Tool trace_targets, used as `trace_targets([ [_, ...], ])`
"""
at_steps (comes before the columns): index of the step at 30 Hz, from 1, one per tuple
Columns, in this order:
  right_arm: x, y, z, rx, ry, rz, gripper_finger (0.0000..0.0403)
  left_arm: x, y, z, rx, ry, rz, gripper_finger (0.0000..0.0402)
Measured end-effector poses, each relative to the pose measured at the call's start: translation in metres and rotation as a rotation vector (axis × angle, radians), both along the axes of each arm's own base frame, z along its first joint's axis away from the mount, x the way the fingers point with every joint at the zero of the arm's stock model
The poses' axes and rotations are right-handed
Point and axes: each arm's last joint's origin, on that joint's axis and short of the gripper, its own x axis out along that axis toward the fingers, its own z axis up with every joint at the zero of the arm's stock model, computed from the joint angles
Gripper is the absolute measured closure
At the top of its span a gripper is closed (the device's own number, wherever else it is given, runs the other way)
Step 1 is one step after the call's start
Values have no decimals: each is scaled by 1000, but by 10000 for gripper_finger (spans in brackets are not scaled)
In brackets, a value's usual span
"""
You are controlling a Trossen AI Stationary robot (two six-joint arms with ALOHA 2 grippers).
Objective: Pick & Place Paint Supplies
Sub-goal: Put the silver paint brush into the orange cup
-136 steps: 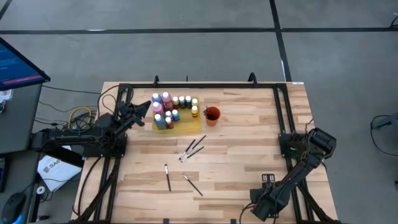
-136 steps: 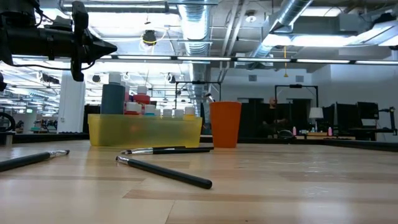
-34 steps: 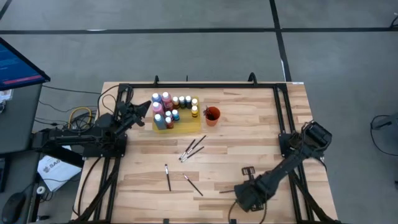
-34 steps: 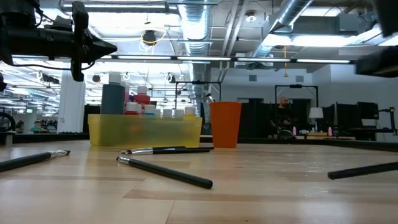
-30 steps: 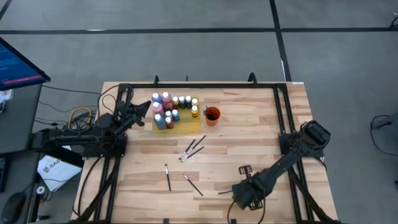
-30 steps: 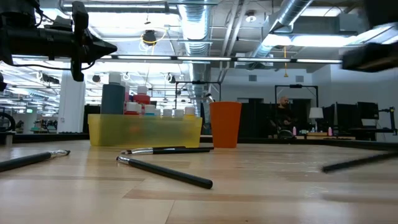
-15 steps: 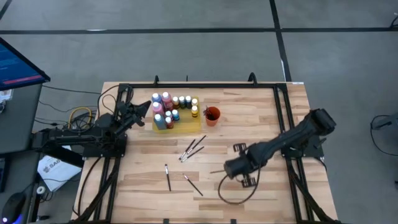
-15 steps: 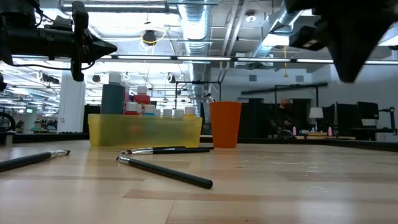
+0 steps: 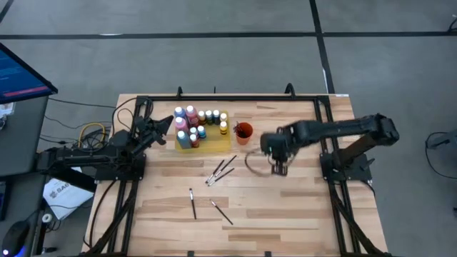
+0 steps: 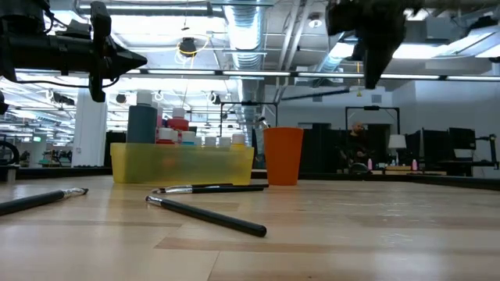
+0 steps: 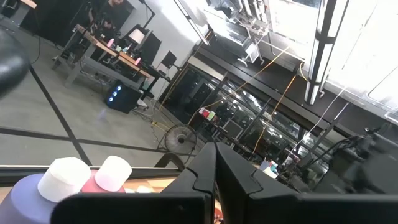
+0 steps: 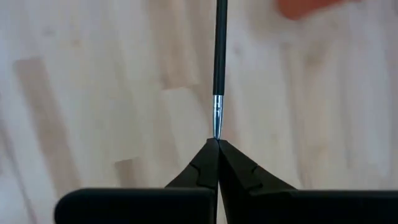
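the table (image 9: 300,207) was a slab of pale wooden planks inside a black metal frame, standing on a grey floor; the low view looked past it into a hall of ceiling ducts, strip lights and desks, with a person (image 10: 358,144) far off. a translucent yellow tray (image 9: 214,145) held the paint bottles (image 9: 193,123) — rounded plastic in pink, blue and dark shades, with pale caps. just beside it stood a smooth orange cup (image 9: 244,132). thin dark brushes (image 9: 221,170) lay loose on the wood, two more nearer the front edge (image 9: 193,203).

the right gripper (image 9: 274,152) hung over the table near the cup, its fingers (image 12: 205,163) pinched tight on the metal ferrule of a slim black brush (image 12: 219,56), seen in the right wrist view. the left gripper (image 9: 166,125) hovered beside the bottles, jaws pressed together on nothing.
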Motion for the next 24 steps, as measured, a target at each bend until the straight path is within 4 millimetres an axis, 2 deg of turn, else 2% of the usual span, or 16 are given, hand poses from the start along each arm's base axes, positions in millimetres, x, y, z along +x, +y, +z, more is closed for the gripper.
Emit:
trace_targets([
  [5,-1,-35,6,-7,36,-90,403,0,0,0,0,0,0,400],
  [11,8,-64,13,7,67,-147,403,0,0,0,0,0,0,400],
  [18,25,-82,23,30,224,-148,403,0,0,0,0,0,0,400],
  [24,52,-93,27,37,264,-164,403,0,0,0,0,0,0,400],
])
